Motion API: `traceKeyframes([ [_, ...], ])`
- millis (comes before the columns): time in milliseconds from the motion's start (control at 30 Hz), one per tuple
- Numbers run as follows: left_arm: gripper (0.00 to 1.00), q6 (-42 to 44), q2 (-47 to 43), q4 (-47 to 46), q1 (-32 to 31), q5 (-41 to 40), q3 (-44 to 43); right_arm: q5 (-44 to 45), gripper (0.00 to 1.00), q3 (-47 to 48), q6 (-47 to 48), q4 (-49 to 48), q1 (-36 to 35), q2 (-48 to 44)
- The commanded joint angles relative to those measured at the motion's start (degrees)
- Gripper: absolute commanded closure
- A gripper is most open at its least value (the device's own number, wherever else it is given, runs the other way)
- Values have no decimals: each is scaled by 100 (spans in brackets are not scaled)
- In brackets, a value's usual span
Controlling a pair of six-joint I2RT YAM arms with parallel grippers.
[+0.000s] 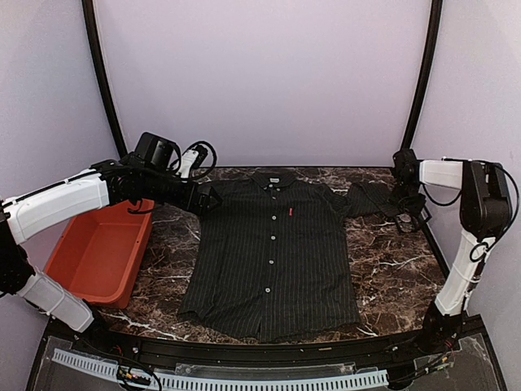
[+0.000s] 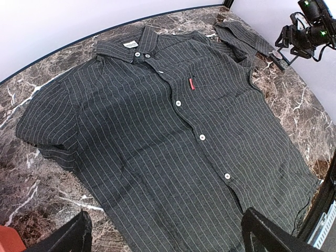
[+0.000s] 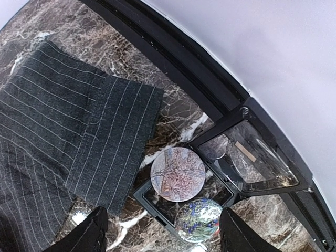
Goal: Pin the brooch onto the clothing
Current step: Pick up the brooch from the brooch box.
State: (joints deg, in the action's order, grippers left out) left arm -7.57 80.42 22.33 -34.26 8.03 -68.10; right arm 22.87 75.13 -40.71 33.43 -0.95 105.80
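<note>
Orange bin (image 1: pixel 98 252) (left side), marble table (image 1: pixel 391 273)

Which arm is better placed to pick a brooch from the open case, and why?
Right. The right gripper hangs open over the case of brooches; the left gripper hovers over the shirt.

The left arm (image 1: pixel 65 199) stretches from the left side toward the middle, and its forearm is almost level. The left gripper (image 1: pixel 210 198) points inward and a little down, and its two fingers (image 2: pixel 65 236) stand wide apart. The right arm (image 1: pixel 464 261) rises steeply from its base, bends at the elbow and reaches to the left. The right gripper (image 1: pixel 409 216) hangs low, pointing down, with its fingers (image 3: pixel 86 233) spread apart.
</note>
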Motion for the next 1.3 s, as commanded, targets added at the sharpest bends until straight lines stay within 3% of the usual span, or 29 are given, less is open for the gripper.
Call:
traceKeyframes([
  [0, 1, 25, -63, -34, 7, -26, 95, 114, 29, 171, -204, -31, 226, 240],
  [767, 1, 28, -2, -31, 7, -46, 90, -546, 25, 366, -275, -221, 440, 784],
  [1267, 1, 26, 34, -29, 7, -58, 103, -593, 31, 429, -248, -299, 440, 870],
])
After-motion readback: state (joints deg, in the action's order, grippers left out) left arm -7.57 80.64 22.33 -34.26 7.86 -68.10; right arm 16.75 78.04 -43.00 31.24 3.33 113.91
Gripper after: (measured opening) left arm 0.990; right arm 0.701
